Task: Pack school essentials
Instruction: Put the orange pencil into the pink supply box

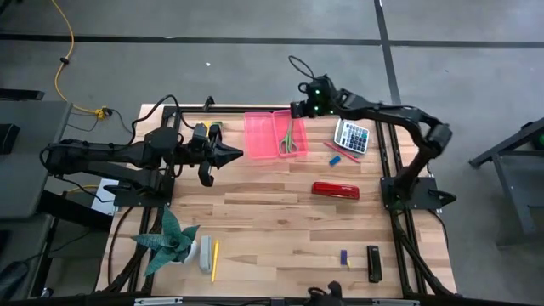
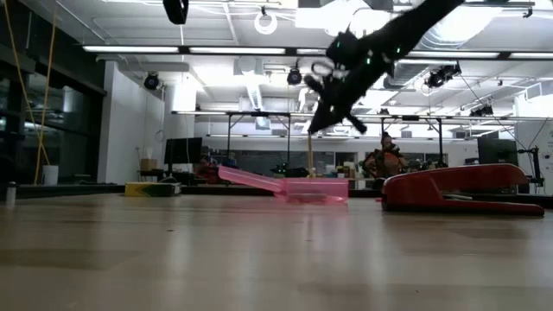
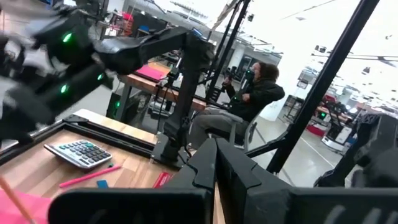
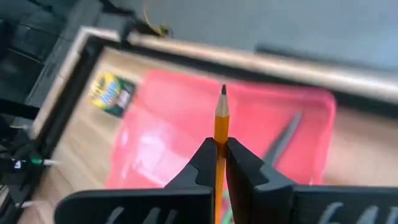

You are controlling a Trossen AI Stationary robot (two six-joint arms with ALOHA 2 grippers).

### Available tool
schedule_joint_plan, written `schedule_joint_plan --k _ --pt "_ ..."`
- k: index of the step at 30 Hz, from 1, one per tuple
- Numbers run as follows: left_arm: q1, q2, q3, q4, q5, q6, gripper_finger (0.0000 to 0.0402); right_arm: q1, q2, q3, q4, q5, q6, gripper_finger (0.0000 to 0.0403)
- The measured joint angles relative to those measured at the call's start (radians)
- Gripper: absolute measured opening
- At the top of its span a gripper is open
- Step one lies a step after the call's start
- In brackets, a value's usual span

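My right gripper (image 1: 299,110) is over the far edge of the pink tray (image 1: 263,136), shut on an orange pencil (image 4: 221,121) whose sharpened tip points up. In the low view the pencil (image 2: 309,155) hangs below the gripper (image 2: 321,117). Green-handled scissors (image 1: 289,138) lie in the tray. The crayon box (image 1: 213,127) lies left of the tray. A red pen (image 1: 340,153) and a blue piece (image 1: 334,159) lie right of it. A yellow pencil (image 1: 214,260), a purple piece (image 1: 344,257) and a black piece (image 1: 373,263) lie near the front edge. My left gripper (image 1: 231,155) is shut and empty, left of the tray. My right gripper pinches the orange pencil's shaft (image 4: 220,144) between its two fingers, a short way behind the sharpened tip (image 4: 223,92). The fingers slant down and cross the pencil at an angle. The pencil hangs nearly upright, tip up, over the tray; whether the blunt end touches it I cannot tell.
A calculator (image 1: 353,136) lies at the far right and a red stapler (image 1: 335,190) at mid-table right. A green spiky plant (image 1: 170,242) and a pale block (image 1: 204,253) stand at the front left. A person (image 3: 255,93) sits beyond the table.
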State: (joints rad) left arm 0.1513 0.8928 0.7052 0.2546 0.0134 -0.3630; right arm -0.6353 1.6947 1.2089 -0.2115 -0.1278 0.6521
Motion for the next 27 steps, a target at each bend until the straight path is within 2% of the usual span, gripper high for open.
schedule_joint_plan --k 4,17,21,27 --pt "0.000 0.000 0.000 0.000 -0.010 0.014 0.0000 -0.001 0.064 -0.008 0.012 -0.051 0.048 0.0000" --pt "0.000 0.000 0.000 0.003 -0.025 0.008 0.0000 0.009 0.118 -0.007 0.015 -0.024 0.198 0.0007" --pt "0.000 0.000 0.000 0.003 -0.025 0.006 0.0000 0.009 0.118 -0.007 -0.039 -0.030 0.253 0.0019" --pt "0.000 0.000 0.000 0.003 -0.025 -0.001 0.0000 0.009 0.118 -0.008 -0.142 0.021 0.316 0.0036"
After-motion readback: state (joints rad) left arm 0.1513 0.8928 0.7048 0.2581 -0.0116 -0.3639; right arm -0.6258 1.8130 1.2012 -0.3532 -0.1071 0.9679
